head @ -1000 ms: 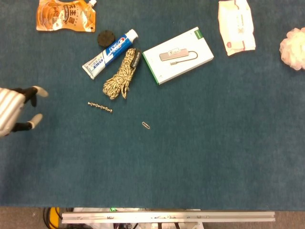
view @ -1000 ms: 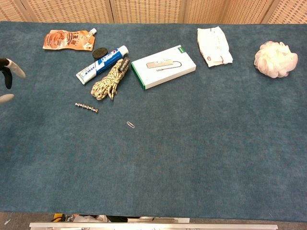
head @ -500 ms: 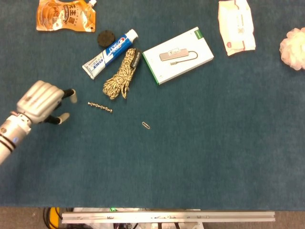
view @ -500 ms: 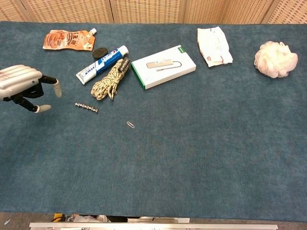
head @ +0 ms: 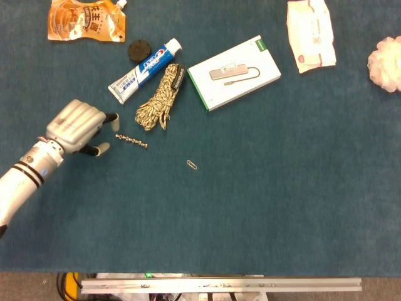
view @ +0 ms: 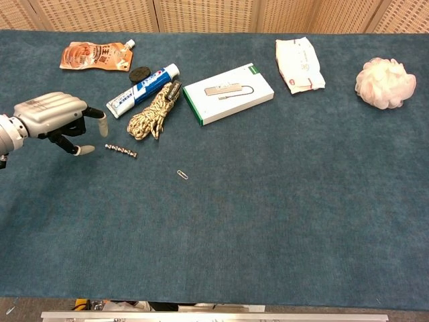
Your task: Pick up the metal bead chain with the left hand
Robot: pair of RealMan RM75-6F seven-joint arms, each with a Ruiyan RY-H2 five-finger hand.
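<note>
Where the short silver metal bead chain [head: 131, 140] [view: 121, 149] lies flat on the dark blue felt table [head: 263, 188] [view: 281, 215], my left hand [head: 78, 127] [view: 55, 118] sits just beside its left end, not touching it. My fingers [head: 111, 117] [view: 100, 123] are spread apart and hold nothing. Just beyond the chain lies a coiled tan camouflage rope [head: 160, 98] [view: 153, 112], touching a white and blue toothpaste tube [head: 144, 69] [view: 142, 90]. A small metal paper clip [head: 192, 164] [view: 182, 174] rests near the chain's other side. My right hand is out of sight.
</note>
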